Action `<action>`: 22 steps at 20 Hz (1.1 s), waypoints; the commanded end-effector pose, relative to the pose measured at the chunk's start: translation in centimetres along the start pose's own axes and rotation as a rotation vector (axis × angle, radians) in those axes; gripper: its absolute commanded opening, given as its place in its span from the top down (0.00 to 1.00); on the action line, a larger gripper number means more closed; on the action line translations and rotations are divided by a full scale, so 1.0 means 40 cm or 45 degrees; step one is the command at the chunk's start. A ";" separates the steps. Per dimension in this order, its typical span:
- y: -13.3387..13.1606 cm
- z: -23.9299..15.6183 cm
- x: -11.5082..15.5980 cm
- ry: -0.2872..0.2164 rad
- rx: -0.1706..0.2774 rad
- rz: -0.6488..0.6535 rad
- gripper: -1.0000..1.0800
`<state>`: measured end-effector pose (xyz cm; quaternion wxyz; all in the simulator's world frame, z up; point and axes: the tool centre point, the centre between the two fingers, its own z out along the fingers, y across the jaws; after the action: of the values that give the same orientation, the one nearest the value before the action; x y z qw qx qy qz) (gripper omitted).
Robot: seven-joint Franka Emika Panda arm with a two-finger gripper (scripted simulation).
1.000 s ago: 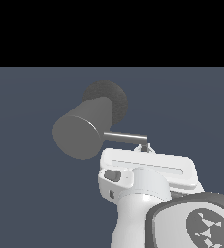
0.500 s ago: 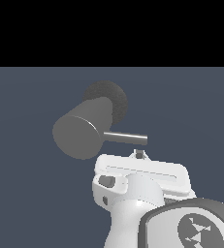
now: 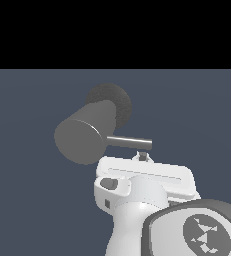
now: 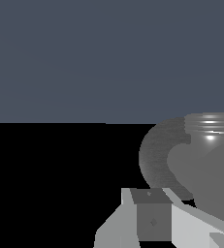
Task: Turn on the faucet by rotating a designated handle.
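The handle [image 3: 129,142] juts sideways from the faucet [image 3: 87,135]; the end effector [image 3: 143,156] sits just under its tip, jaw state unclear. A push there may slip off.

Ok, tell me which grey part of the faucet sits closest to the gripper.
The handle, the thin shiny rod sticking sideways from the faucet. Its free end lies just above the gripper; the thick matte cylinder and the dark rough base sit farther off.
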<state>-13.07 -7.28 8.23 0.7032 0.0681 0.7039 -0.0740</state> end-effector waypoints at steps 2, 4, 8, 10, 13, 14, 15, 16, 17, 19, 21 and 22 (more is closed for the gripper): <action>-0.003 0.000 -0.025 0.000 0.000 0.000 1.00; -0.004 0.000 -0.040 0.000 0.000 0.000 1.00; -0.007 0.000 -0.069 0.000 0.000 0.000 1.00; -0.008 0.000 -0.083 0.000 0.000 0.000 1.00; -0.010 0.000 -0.104 0.000 0.000 0.000 1.00; -0.011 0.000 -0.110 0.000 0.000 0.000 1.00; -0.011 0.000 -0.117 0.000 0.000 0.000 1.00; -0.012 0.000 -0.124 0.000 0.000 0.000 1.00; -0.013 0.000 -0.131 0.000 0.000 0.000 1.00; -0.013 0.000 -0.137 0.000 0.000 0.000 1.00; -0.050 -0.003 -0.085 0.059 0.033 -0.017 1.00; -0.046 -0.002 -0.094 0.057 0.032 -0.016 1.00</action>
<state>-13.60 -9.31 11.48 0.6835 0.0750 0.7208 -0.0874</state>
